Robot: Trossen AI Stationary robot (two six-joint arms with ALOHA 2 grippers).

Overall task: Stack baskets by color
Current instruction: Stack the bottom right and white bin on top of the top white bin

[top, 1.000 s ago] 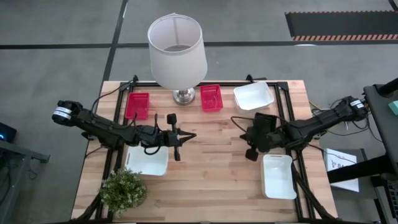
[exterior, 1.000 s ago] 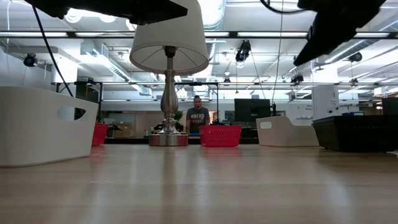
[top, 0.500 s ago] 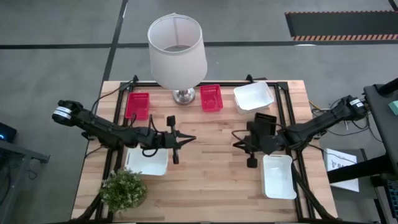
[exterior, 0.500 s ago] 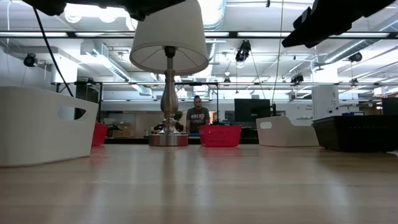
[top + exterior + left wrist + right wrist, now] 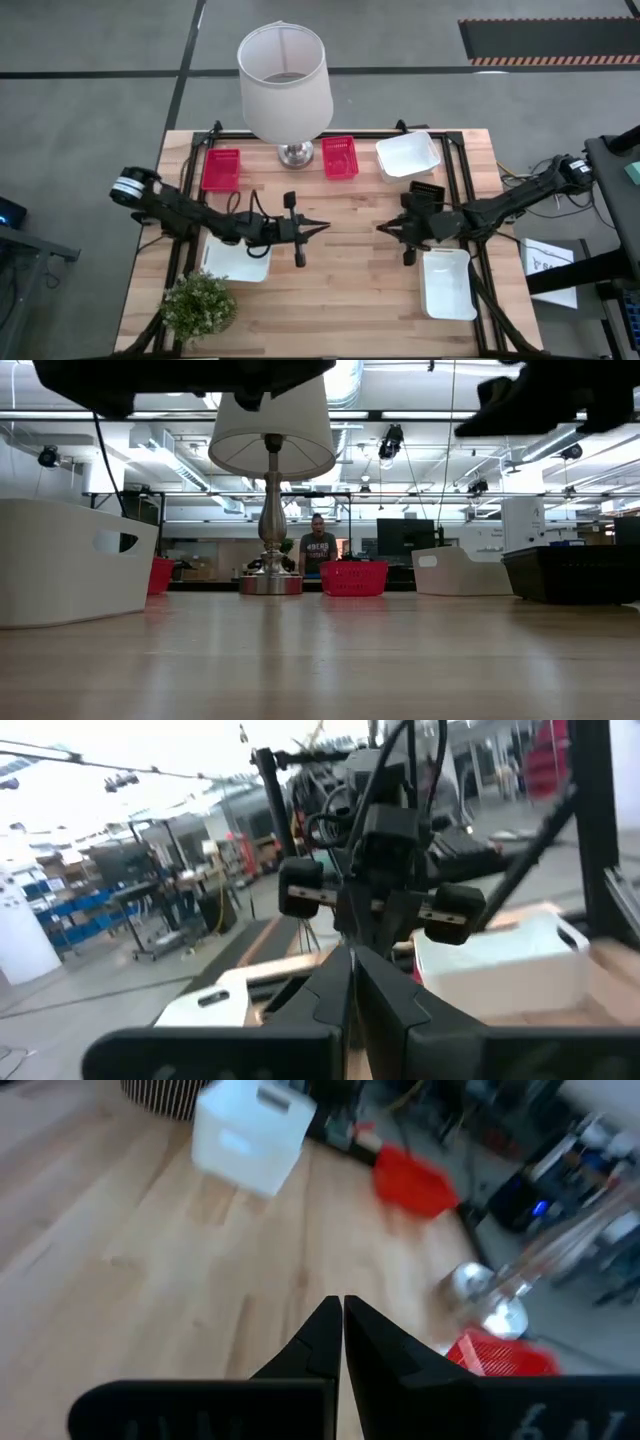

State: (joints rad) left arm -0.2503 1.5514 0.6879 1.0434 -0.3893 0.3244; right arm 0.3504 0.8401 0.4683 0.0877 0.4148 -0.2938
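Note:
Two red baskets (image 5: 221, 169) (image 5: 339, 157) stand on the table either side of the lamp's base. One white basket (image 5: 408, 155) sits at the far right, another (image 5: 447, 283) near the right edge, and a third (image 5: 237, 260) lies under my left arm. A black basket (image 5: 425, 193) shows partly beneath my right arm and rests on the table in the low view (image 5: 570, 572). My left gripper (image 5: 322, 226) and right gripper (image 5: 381, 229) hover shut above the table's middle, tips facing each other. Neither holds anything.
A tall lamp with a white shade (image 5: 285, 80) stands at the far middle, its metal base (image 5: 488, 1298) on the table. A small potted plant (image 5: 198, 305) is at the near left corner. Bare wood (image 5: 340, 290) lies between the grippers and the near edge.
My left gripper has reached toward the table's right, to its middle. My right gripper has rolled and tipped up from pointing downward to a slant, and now points toward the table's left. The baskets have stayed put.

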